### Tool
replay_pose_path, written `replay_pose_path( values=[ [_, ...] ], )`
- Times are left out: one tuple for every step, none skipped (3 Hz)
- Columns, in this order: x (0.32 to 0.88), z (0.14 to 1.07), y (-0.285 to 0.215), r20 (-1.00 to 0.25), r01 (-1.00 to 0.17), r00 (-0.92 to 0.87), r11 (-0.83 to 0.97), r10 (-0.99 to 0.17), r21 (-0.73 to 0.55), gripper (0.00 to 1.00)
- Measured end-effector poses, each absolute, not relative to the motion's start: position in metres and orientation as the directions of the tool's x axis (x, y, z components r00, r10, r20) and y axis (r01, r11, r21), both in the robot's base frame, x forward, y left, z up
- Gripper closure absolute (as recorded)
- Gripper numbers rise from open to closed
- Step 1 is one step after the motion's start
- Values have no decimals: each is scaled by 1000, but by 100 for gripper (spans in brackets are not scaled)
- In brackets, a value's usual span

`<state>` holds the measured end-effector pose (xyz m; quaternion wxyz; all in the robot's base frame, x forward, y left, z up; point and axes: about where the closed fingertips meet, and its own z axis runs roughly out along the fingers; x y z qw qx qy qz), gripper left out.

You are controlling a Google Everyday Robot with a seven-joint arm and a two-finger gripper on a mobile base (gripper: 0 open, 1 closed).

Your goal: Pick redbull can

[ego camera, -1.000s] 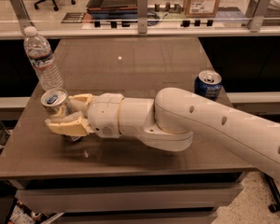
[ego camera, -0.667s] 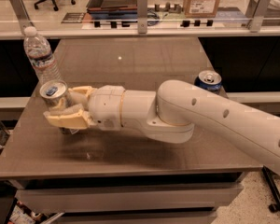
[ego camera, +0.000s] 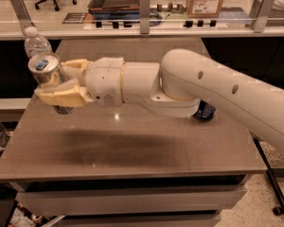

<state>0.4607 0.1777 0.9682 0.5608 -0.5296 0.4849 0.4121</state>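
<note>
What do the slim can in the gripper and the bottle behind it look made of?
Slim silver-grey redbull can, held in the gripper at the left of the view: metal, going by its shiny top and tab. Clear bottle: see-through plastic, probably, white cap.

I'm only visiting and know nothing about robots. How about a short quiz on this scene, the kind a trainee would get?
1. True or false: the gripper is shut on the redbull can.
2. What stands just behind the redbull can? A) a water bottle B) a mug C) a bowl
3. Fill in: the dark blue can on the table's right side is partly hidden by the robot's ____.

Key: 1 true; 2 A; 3 arm.
</note>
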Motion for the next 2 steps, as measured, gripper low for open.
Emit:
replay_pose_path(
  values=[
    [463,1005,174,-962,-958,267,93,-54,-271,100],
    [463,1005,175,-962,-958,267,93,-54,-271,100]
  ],
)
